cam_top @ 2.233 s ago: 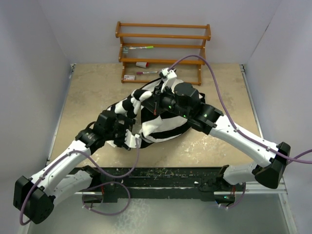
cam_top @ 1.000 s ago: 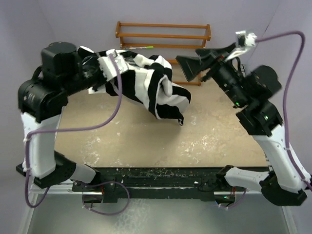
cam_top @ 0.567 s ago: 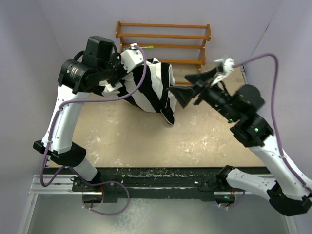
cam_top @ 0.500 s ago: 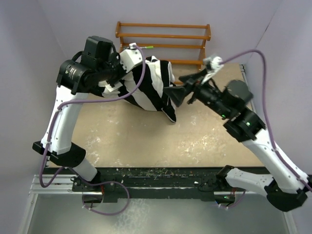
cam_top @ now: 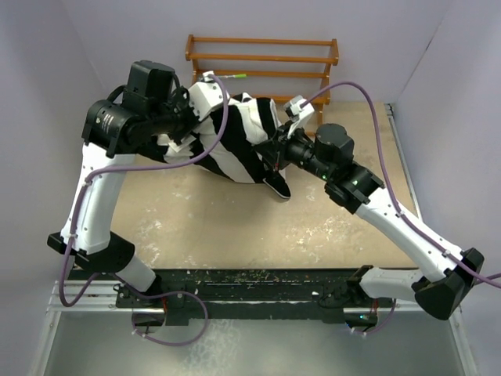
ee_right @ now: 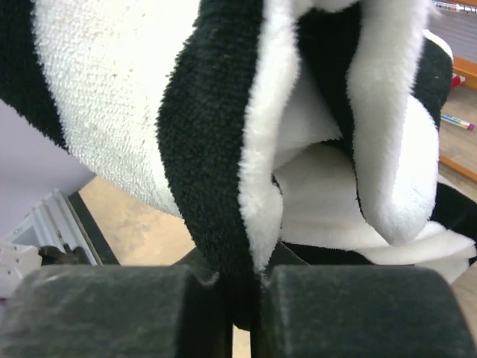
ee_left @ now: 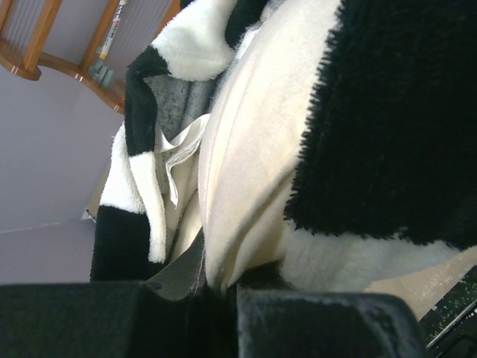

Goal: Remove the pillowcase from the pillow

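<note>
The black-and-white striped pillowcase (cam_top: 239, 145) hangs as a bundle above the tan table, held up between both arms. My left gripper (cam_top: 186, 124) is at its upper left. In the left wrist view this gripper (ee_left: 220, 287) is shut on a fold of the cream pillow (ee_left: 246, 164), which shows inside the striped cover (ee_left: 387, 112). My right gripper (cam_top: 274, 153) is at the bundle's right side. In the right wrist view it (ee_right: 242, 298) is shut on a black-and-white edge of the pillowcase (ee_right: 216, 149). Most of the pillow is hidden inside the cover.
A wooden rack (cam_top: 262, 59) stands against the back wall with a green-capped marker (cam_top: 228, 77) on one shelf. Grey walls close in the left and right sides. The tan tabletop (cam_top: 235, 227) lies below the hanging bundle.
My right arm swung left from the rack side to the hanging bundle and shut on the pillowcase's edge. My left arm shut its gripper on the bundle and raised it.
</note>
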`<state>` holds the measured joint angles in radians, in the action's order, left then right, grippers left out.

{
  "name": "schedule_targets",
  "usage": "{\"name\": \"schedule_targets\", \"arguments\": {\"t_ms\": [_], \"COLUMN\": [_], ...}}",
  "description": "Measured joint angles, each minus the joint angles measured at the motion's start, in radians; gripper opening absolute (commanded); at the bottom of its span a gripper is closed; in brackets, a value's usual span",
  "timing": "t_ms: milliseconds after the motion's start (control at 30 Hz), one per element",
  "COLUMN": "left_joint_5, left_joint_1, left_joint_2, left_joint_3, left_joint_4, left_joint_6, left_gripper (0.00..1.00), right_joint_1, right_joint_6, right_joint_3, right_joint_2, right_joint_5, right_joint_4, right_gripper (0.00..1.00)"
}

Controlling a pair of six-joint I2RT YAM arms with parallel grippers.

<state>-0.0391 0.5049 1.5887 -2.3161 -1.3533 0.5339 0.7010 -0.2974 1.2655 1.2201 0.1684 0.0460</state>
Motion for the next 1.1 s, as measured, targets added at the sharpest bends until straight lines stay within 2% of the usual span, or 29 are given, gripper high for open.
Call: {"name": "schedule_targets", "arguments": {"t_ms": [200,467,700,733,867,1000,1067,1100], "left_joint_5": [-0.059,-0.151,-0.163,-0.161,-0.154,-0.145,-0.149,-0.154], "left_joint_1": [0.0,0.002,0.013,0.013,0.013,0.0,-0.001,0.0], "left_joint_2": [-0.026,-0.026,-0.022,-0.022,-0.022,-0.044,-0.069,-0.085], "left_joint_3": [-0.008,-0.05,-0.05,-0.05,-0.05,-0.045,-0.016,0.005], "left_joint_4": [-0.026,-0.085,-0.1,-0.097,-0.077,-0.034,-0.011,0.001], "left_joint_6": [-0.019,-0.08,-0.132,-0.137,-0.153,-0.148,-0.146,-0.145], "left_gripper": [0.0,0.0,0.0,0.0,0.0,0.0,0.0,0.0], "right_joint_1": [-0.001,-0.026,-0.028,-0.028,-0.025,-0.029,-0.03,-0.03], "right_joint_6": [-0.007,-0.093,-0.2,-0.211,-0.185,-0.063,-0.013,0.02], "right_joint_3": [-0.101,-0.475,-0.693,-0.719,-0.718,-0.607,-0.486,-0.39], "right_joint_2": [-0.066,-0.16,-0.19,-0.194,-0.215,-0.332,-0.378,-0.387], "right_joint_5": [-0.06,-0.103,-0.083,-0.068,-0.035,-0.021,-0.006,0.008], "right_joint_4": [-0.085,-0.325,-0.581,-0.627,-0.577,-0.234,-0.111,-0.05], "right_gripper": [0.0,0.0,0.02,0.07,0.46,0.85,0.97,0.99]}}
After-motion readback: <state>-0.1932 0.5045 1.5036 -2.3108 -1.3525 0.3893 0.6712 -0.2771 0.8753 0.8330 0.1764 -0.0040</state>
